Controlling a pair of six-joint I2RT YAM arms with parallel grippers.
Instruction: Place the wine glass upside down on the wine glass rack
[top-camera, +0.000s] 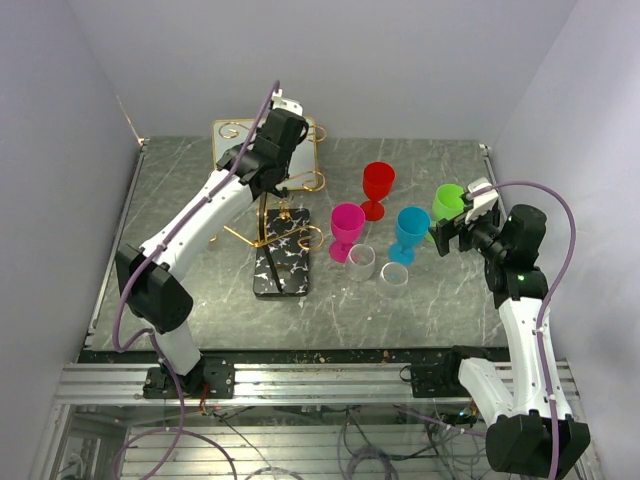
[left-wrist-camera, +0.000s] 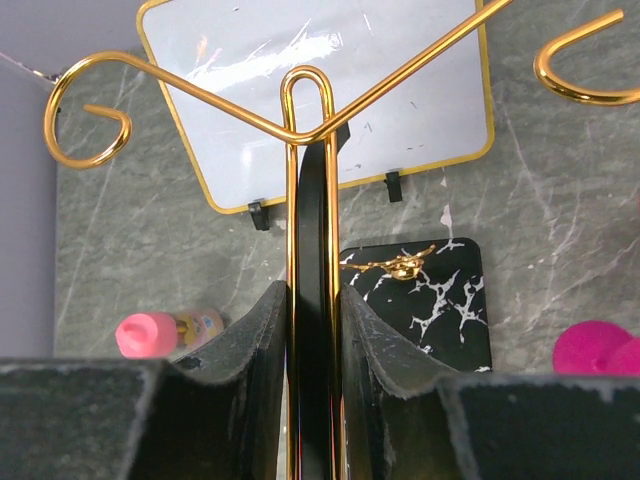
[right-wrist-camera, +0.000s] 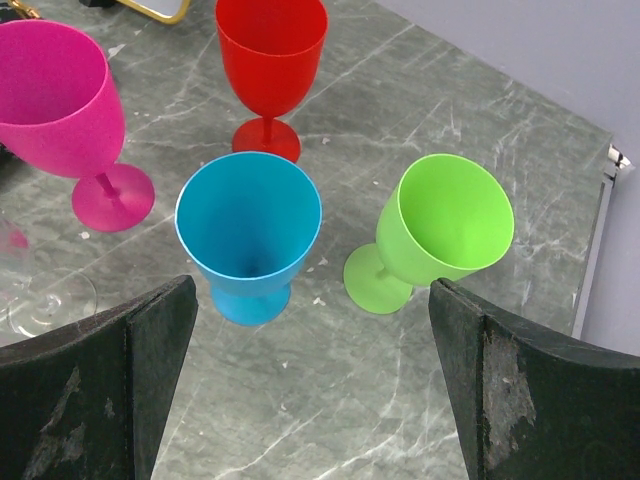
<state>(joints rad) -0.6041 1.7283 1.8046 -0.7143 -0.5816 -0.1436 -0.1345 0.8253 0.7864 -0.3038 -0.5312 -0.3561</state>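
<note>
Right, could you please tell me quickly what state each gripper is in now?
Left gripper: closed on the post of the wine glass rack.
Right gripper: open, holding nothing.

The left arm (top-camera: 195, 225) stretches from the near-left worktop edge toward the far edge, wrist bent down, the left fingers (left-wrist-camera: 262, 345) pinched on the wine glass rack (left-wrist-camera: 300, 133). The right arm (top-camera: 525, 330) stands at the near-right, elbow folded, the right fingers (right-wrist-camera: 150, 340) spread wide and holding nothing.
</note>
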